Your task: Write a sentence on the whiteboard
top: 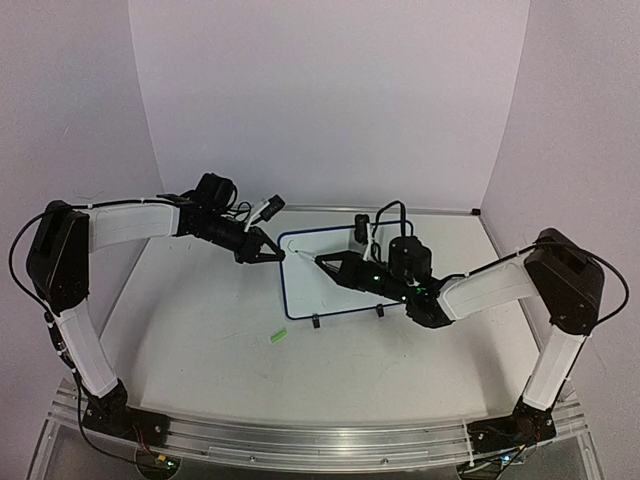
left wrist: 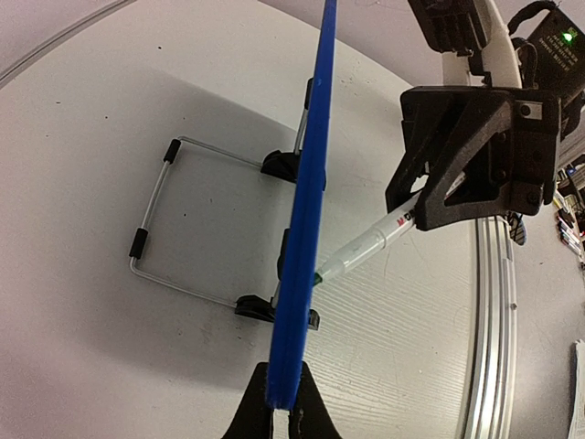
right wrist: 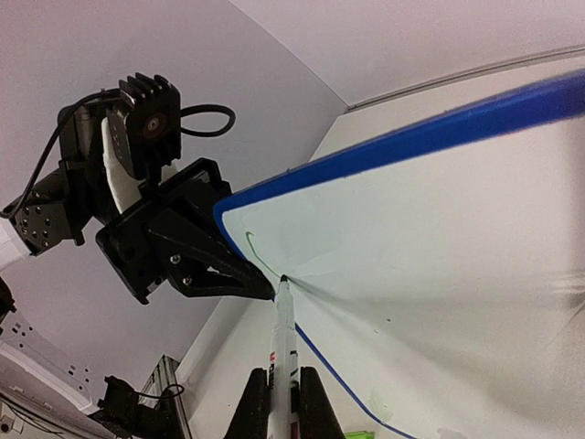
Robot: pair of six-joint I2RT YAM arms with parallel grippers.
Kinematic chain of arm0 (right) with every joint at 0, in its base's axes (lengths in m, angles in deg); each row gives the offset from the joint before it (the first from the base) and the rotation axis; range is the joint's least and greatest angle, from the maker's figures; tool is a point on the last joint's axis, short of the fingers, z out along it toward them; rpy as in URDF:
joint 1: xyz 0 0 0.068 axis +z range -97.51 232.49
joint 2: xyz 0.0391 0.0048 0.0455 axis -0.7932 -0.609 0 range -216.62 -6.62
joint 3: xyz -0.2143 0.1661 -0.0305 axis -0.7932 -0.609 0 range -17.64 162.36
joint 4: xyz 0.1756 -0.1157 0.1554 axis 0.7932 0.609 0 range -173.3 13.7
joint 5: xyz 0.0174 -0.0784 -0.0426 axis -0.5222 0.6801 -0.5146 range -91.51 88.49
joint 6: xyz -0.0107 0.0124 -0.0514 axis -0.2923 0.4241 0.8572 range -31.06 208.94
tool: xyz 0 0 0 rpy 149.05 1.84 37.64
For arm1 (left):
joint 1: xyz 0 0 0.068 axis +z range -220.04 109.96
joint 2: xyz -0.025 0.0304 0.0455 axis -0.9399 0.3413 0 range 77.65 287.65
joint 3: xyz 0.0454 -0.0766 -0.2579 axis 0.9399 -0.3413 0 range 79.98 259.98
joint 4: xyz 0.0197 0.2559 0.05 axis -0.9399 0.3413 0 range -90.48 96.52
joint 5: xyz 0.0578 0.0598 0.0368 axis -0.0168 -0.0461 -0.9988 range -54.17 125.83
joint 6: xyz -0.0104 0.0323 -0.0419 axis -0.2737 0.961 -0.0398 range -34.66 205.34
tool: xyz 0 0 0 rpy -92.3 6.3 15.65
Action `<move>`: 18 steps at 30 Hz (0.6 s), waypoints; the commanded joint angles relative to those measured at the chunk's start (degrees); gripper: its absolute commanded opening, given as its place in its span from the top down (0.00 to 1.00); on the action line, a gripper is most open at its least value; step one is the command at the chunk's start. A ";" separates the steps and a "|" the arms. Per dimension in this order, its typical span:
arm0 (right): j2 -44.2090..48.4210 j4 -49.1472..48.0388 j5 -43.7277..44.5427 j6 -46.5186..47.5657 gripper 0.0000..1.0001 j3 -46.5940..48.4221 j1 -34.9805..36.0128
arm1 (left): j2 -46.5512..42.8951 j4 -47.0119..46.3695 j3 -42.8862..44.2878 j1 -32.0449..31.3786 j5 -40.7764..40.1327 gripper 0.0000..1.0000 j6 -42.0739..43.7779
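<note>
My left fingers point(top: 272, 255) are shut tight on the blue frame of the whiteboard point(top: 305, 292), pinching its left edge near the upper corner. From my left wrist the frame point(left wrist: 311, 201) runs edge-on straight up out of the fingers point(left wrist: 281, 412). The board stands near the middle of the worktop point(top: 200, 330) on its 2 black clip feet point(top: 316, 322), and its wire stand point(left wrist: 155, 229) lies on the surface on the far side of the board from the pen.

My right fingers point(top: 325, 263) are closed around the marker point(right wrist: 283, 338), a white barrel with a dark tip. In the right wrist view it sticks up from between the fingers point(right wrist: 281, 402). The tip touches the white writing face point(right wrist: 439, 238) just inside the upper left corner, close beside my left fingers' black tips. The left wrist view shows the same marker point(left wrist: 370, 247) angled down onto the board from my right fingers point(left wrist: 457, 183).

On the face, 1 thin greenish curved stroke point(right wrist: 249, 249) shows just left of the tip. I cannot make out any whole letter.

A small green piece point(top: 278, 337) lies on the worktop in front of the board, apart from it.
</note>
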 commanded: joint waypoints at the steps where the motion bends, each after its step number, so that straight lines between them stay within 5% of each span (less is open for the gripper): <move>1: 2.84 -1.27 5.08 0.28 1.00 -0.85 -0.45 | -0.69 3.41 1.73 -0.56 -1.72 1.00 1.31; 18: -0.23 -0.53 3.28 -0.69 1.00 -1.77 -0.44 | -0.52 3.42 1.89 -0.55 -1.93 1.00 1.16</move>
